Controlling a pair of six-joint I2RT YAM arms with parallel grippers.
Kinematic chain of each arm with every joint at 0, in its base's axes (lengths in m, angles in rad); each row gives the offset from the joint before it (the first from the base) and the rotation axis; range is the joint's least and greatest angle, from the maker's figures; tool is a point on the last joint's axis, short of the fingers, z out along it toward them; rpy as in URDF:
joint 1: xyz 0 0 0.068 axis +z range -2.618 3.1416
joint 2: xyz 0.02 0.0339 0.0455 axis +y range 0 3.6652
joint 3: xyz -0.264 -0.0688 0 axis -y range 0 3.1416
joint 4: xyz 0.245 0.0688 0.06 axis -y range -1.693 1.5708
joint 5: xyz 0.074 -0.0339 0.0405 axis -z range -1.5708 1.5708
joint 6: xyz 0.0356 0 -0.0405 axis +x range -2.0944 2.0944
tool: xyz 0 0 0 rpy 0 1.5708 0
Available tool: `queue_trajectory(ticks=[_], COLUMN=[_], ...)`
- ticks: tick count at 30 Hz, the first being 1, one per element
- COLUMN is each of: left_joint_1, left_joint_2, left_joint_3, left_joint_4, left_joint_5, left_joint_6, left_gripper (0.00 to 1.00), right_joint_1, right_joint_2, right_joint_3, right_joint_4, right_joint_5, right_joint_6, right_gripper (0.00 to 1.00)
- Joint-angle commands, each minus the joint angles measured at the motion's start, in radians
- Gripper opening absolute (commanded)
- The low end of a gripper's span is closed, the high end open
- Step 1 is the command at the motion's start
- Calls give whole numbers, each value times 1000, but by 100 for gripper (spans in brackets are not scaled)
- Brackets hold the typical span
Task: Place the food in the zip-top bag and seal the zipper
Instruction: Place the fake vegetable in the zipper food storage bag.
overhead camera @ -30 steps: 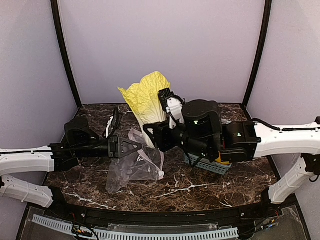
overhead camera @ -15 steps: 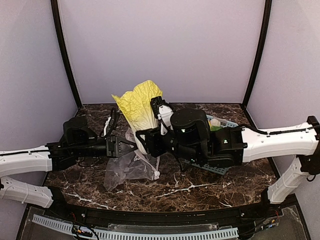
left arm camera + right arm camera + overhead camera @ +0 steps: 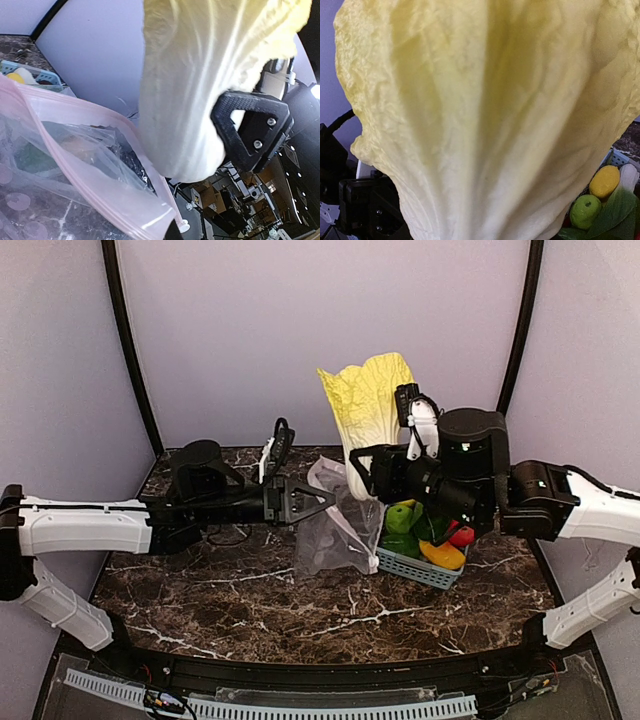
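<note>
- Left jaws: closed flat on the rim of the zip-top bag (image 3: 335,535). I pinch one lip, as I judge it, so that the mouth hangs open and faces the other arm.
- Right jaws: clamped on the pale stem end of the napa cabbage (image 3: 368,410), leaves up, so the narrow end can enter first.
- Cabbage base: just above the pinkish zipper (image 3: 100,187), not yet inside. The zipper is unsealed.
- Further out: lemon (image 3: 605,181), green apple (image 3: 585,211) and red fruit (image 3: 462,536) lie in the blue basket (image 3: 425,568) on the counter (image 3: 250,590).
- Hidden: the cabbage fills my right wrist view and covers those jaws. My left jaws lie almost entirely outside their own view. I cannot tell whether the dark shapes seen through the film are contents or the counter.
</note>
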Motion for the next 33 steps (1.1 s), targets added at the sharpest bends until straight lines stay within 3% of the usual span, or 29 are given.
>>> queue_trajectory(ticks=[1,4,9,22,33], left_joint_1=[-67,-74,-73,-24,44], left_joint_2=[66,117,102,-104,-234], left_joint_3=[-3,-95,-207,-395,-467], left_joint_4=[333,488,508,350,213], left_joint_5=[3,-17,-47,-82,-68], left_joint_6=[-114,-175,-156,-88,-64], left_gripper=[1,1,1,1,1], right_joint_1=[-3,-3,2,91,129], right_joint_2=[-7,27,91,156,237], right_joint_3=[14,43,94,67,49], right_joint_4=[-20,-20,-22,91,224], right_joint_5=[44,42,9,-9,-145], right_joint_6=[-11,-28,-31,-6,1], right_gripper=[5,5,4,3,4])
